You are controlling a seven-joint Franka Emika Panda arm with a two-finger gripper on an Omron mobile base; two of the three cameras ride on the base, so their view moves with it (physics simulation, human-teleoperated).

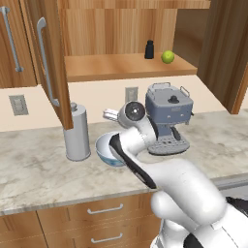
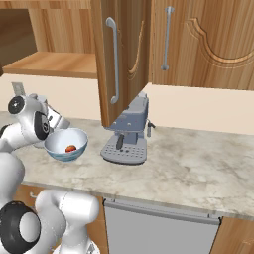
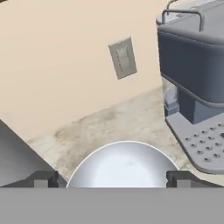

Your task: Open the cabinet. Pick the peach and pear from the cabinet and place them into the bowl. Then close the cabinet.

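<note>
Your gripper [image 3: 112, 178] hangs just over the bowl [image 2: 66, 144], jaws spread wide, holding nothing. Peach [image 2: 71, 148] sits on the bowl's bottom, so I'd judge that drop done. Pear [image 1: 167, 56] is on the cabinet [image 1: 126, 65] shelf beside a small dark bottle [image 1: 149, 49], doors swung out for access. Pear looks roundish; I can't read a stem or long axis. Bowl opens straight up, between canister [image 1: 77, 131] and coffee machine [image 1: 168, 117].

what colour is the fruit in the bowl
Red with an orange blush: the peach in the bowl, clearest in the right base view.
</note>
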